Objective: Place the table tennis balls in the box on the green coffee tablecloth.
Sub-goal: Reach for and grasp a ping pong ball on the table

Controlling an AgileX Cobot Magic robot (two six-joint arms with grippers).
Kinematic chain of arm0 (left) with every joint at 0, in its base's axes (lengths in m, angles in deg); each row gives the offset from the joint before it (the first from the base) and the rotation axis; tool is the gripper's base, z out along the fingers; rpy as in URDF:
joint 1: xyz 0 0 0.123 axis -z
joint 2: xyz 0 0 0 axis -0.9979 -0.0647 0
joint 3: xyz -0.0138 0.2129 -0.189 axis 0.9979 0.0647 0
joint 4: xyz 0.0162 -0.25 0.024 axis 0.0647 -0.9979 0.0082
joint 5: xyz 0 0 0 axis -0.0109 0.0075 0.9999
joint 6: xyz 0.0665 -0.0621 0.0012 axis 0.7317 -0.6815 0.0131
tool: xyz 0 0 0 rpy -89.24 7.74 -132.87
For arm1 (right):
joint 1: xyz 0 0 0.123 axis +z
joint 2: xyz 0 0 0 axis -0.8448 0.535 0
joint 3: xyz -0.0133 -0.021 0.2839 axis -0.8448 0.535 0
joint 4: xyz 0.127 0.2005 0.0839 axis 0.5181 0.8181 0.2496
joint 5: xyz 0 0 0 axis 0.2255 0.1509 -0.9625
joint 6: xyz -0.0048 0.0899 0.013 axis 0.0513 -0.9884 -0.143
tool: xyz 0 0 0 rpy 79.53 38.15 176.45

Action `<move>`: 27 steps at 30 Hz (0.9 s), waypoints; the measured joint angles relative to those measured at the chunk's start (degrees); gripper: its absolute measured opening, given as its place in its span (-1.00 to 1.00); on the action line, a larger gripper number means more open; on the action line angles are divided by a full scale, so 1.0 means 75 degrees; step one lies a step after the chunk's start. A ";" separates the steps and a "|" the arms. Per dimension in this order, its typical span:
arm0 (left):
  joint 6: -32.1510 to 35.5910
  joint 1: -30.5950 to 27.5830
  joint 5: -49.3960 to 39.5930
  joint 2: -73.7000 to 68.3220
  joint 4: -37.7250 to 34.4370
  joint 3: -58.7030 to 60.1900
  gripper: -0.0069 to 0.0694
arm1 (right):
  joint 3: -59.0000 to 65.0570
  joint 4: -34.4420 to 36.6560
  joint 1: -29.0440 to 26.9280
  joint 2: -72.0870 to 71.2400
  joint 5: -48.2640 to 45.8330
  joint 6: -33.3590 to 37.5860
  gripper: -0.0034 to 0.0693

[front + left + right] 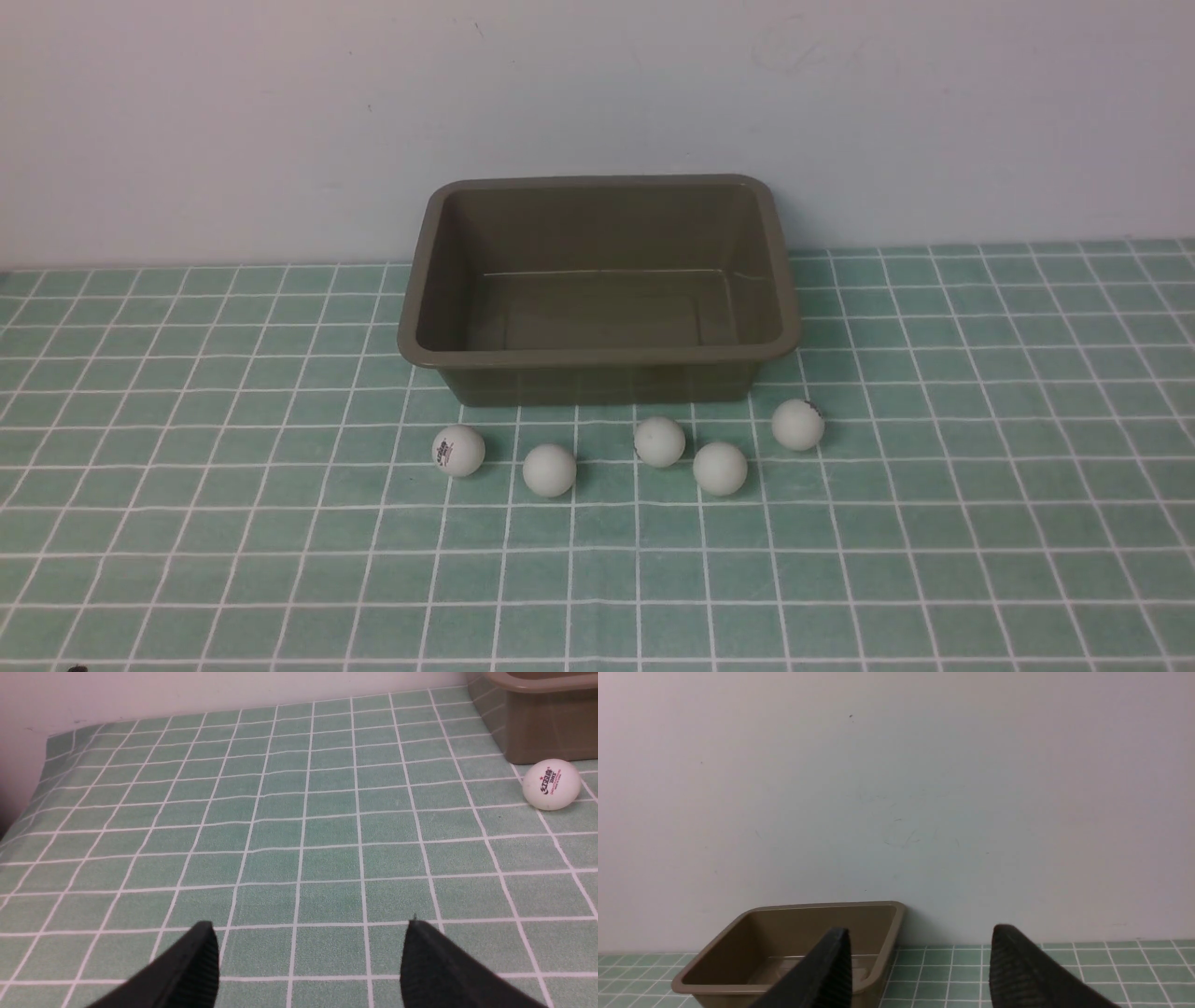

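Observation:
The olive-brown box [599, 359] stands empty on the teal-green checked tablecloth [187, 523] by the wall. Several white table tennis balls lie in a loose row in front of it: the leftmost, with a printed mark [458, 451], others [549, 469] [720, 468], and the rightmost [797, 425]. Neither gripper shows in the front view. My left gripper [308, 956] is open and empty over bare cloth; the marked ball [551, 784] and a box corner [542, 723] lie well ahead of it, to one side. My right gripper [920, 961] is open and empty, with the box [738, 989] beyond it.
A plain pale wall [597, 84] runs right behind the box. The cloth's left end and the wall corner [51, 742] show in the left wrist view. Cloth spreads wide on both sides of the box and in front of the balls.

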 joint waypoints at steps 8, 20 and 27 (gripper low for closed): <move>0.0000 0.0000 0.0000 0.0000 0.0000 0.0000 0.42 | 0.0000 0.0028 0.0000 0.0000 0.0009 0.0000 0.11; 0.0000 0.0000 0.0000 0.0000 -0.0008 0.0000 0.42 | -0.0006 0.0116 0.0000 0.0000 -0.0089 -0.0008 0.11; -0.0119 0.0000 0.0240 0.0000 -0.1597 0.0022 0.42 | -0.0006 0.0397 0.0000 0.0000 -0.0095 -0.0008 0.11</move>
